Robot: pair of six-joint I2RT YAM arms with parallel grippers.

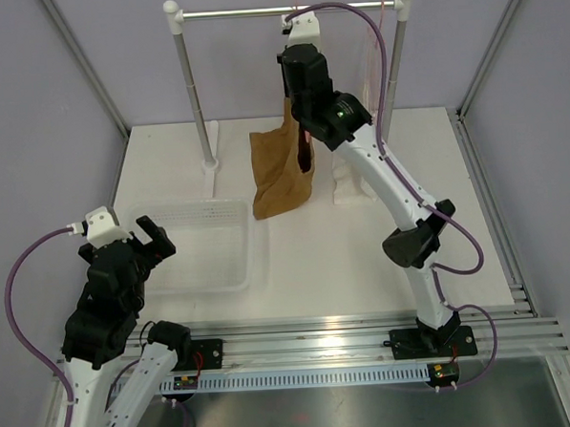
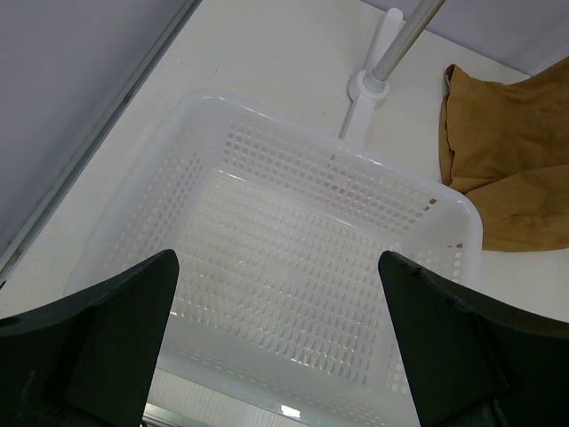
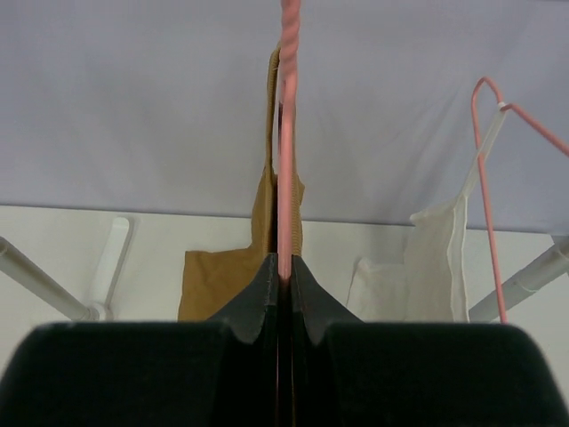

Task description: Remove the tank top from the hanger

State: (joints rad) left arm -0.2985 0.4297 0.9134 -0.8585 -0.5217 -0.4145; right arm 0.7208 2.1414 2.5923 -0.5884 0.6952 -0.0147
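The tan-brown tank top (image 1: 281, 171) hangs from its hanger with its hem bunched on the table; it also shows in the left wrist view (image 2: 507, 169). In the right wrist view the pink hanger (image 3: 286, 133) runs straight up out of my right gripper (image 3: 284, 267), which is shut on its wire, and the tank top (image 3: 218, 280) drapes just behind. From above, the right gripper (image 1: 306, 141) sits against the garment's upper right side. My left gripper (image 1: 148, 242) hovers open and empty (image 2: 277, 294) over a white basket.
A white perforated basket (image 1: 197, 275) lies at the left (image 2: 462, 209). The rack's rail (image 1: 255, 12) spans the back on white-footed posts (image 1: 193, 94). A second pink hanger (image 3: 484, 178) carries a white translucent garment (image 3: 436, 258) to the right.
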